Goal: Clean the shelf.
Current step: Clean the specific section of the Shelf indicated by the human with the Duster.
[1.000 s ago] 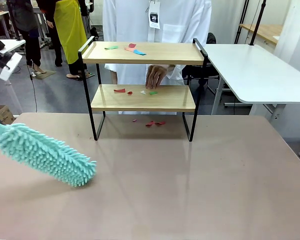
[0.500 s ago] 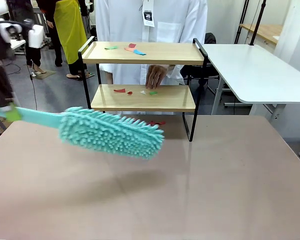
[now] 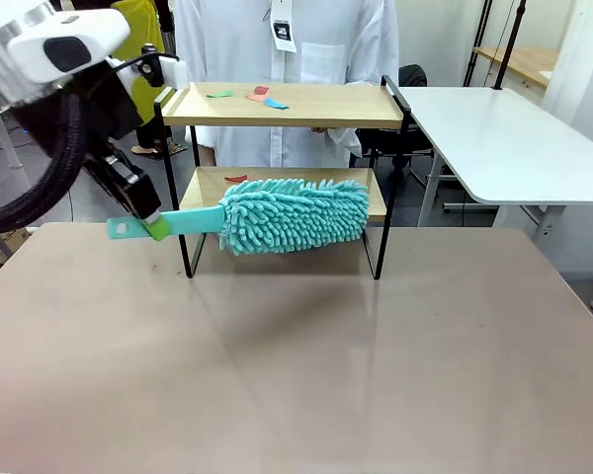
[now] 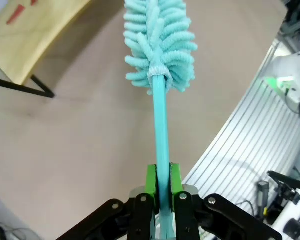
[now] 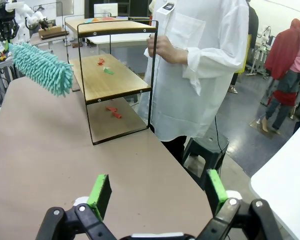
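The shelf (image 3: 376,106) stands at the table's far middle: two wooden boards in a black frame. Coloured paper scraps (image 3: 262,97) lie on its top board, a red one (image 3: 236,179) on the lower board, and more (image 5: 112,111) on the table beneath. My left gripper (image 3: 158,228) is shut on the handle of a teal fluffy duster (image 3: 295,214). The duster is held level in front of the lower board. In the right wrist view the duster (image 5: 42,67) hangs short of the shelf (image 5: 117,85), not touching it. My right gripper (image 5: 157,192) is open and holds nothing.
A person in a white coat (image 3: 306,39) stands right behind the shelf, one hand (image 5: 165,47) held near the shelf's end. A white table (image 3: 504,138) stands at the far right and a black stool (image 5: 205,150) beside the person. The brown table (image 3: 306,365) lies bare in front.
My left arm has swung the duster from over the near left of the table right to the front of the shelf. The person's hand has left the lower board.
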